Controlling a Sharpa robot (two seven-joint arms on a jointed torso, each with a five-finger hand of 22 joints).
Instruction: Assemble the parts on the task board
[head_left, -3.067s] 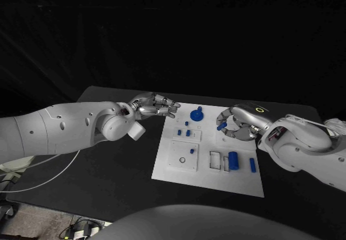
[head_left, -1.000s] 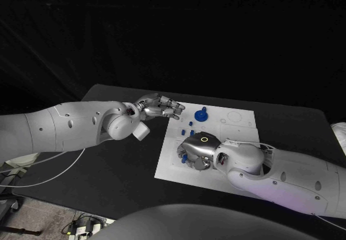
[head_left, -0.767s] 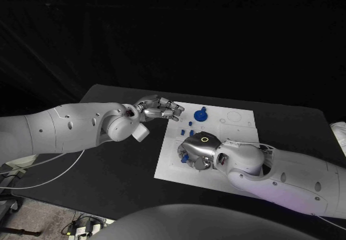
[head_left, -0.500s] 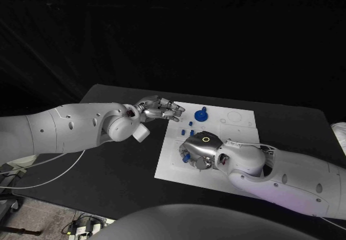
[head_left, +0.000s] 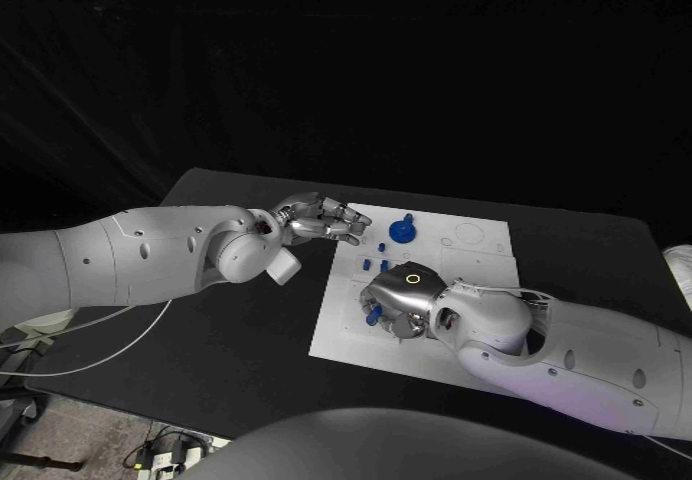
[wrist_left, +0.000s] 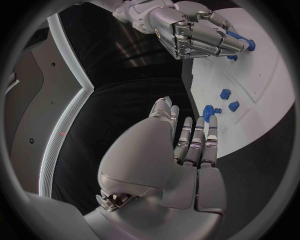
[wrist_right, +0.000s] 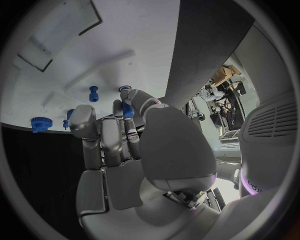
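Moved across from the far right side of the task board (head_left: 482, 258) to its near left part: right robot hand (head_left: 392, 305), pinching a blue part (head_left: 374, 314) low over the board, apparently for insertion. Left wrist view: left robot hand (wrist_left: 187, 145) spread, holding nothing, in the air above the board edge. Right wrist view: blue part (wrist_right: 127, 109) at fingertips; blue gear (wrist_right: 40, 123) beyond.

The right hand (head_left: 397, 303) and its arm are covering the near half of the white board (head_left: 483, 238), blocking reach there. The left hand (head_left: 320, 220) is crowding the board's far left edge beside the blue gear (head_left: 401, 231); the far right corner is lying open.
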